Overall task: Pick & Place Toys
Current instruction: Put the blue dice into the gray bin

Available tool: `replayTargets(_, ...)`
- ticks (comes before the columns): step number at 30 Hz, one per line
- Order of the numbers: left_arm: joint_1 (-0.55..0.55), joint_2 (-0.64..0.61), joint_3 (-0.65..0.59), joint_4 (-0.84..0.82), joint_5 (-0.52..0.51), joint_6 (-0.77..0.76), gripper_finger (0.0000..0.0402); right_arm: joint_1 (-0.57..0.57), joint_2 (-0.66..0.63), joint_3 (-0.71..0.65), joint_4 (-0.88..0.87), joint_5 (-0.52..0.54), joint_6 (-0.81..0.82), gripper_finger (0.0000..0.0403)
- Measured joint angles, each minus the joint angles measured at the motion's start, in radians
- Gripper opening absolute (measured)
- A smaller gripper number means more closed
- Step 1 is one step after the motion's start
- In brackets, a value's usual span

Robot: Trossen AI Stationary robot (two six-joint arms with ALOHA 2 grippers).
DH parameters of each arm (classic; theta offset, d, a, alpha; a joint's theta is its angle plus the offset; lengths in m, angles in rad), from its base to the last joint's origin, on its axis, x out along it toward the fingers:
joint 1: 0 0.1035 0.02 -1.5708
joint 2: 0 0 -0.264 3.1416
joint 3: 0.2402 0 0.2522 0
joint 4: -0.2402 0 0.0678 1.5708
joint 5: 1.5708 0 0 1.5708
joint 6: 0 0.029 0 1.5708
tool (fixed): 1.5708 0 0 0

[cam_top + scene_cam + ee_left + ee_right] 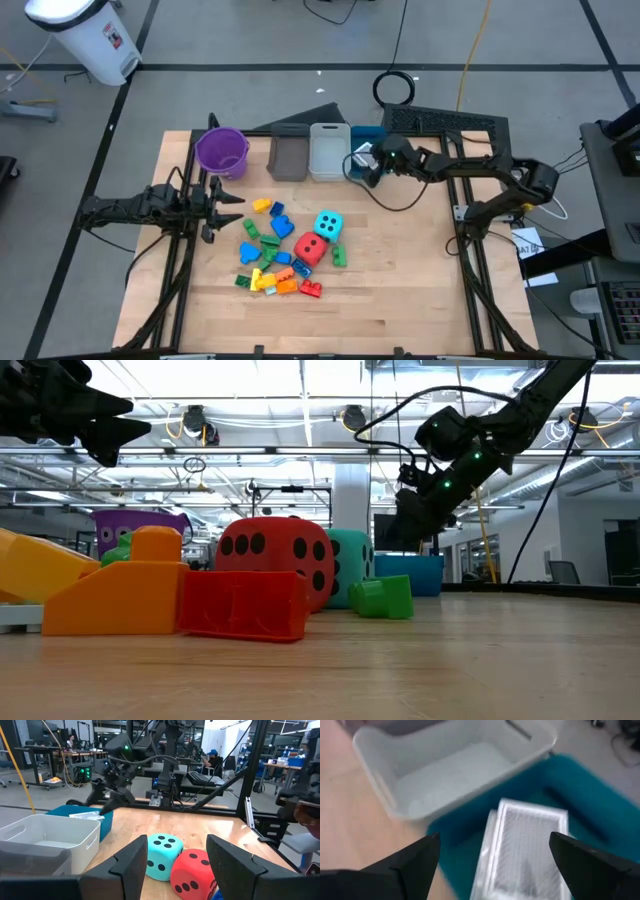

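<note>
Nearest you on the table lies the heap of small plastic bricks: orange, red, yellow, blue and green. You can expect them to be light, rigid and slick, so take each across its flat side walls, not over the studs, and pick from the edge of the heap where a brick stands apart.

Just behind them sit the red die and the cyan die, side by side. They look soft and bulky; you would need wide jaws set on two opposite faces, near the middle.

Your left gripper hovers beside the heap, below the purple bucket, its fingers partly apart and holding nothing.

Farthest off, your right gripper hangs over the blue bin next to the white bin, jaws fully spread and empty. Flat white pieces lie in the blue bin: thin, light, probably awkward to pinch except by an edge.
</note>
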Motion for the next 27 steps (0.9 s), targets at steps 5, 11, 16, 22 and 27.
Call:
replayTargets(5,0.000,0.000,0.000,0.000,0.000,0.000,0.0209,0.074,-0.063,0.000,-0.124,-0.003,0.019,0.0345)
replayTargets(11,0.000,0.000,0.000,-0.001,0.000,0.000,0.0209,0.145,-0.218,0.000,-0.330,-0.003,0.028,0.0345)
replayTargets(16,0.000,0.000,0.000,-0.001,0.000,0.000,0.0209,0.199,-0.377,0.000,-0.510,-0.003,0.094,0.0345)
replayTargets(22,0.000,0.000,0.000,0.000,0.000,0.000,0.0209,0.260,-0.559,0.000,-0.694,-0.004,0.111,0.0345)
replayTargets(27,0.000,0.000,0.000,0.000,0.000,0.000,0.0209,0.289,-0.679,0.000,-0.780,-0.004,0.118,0.0345)
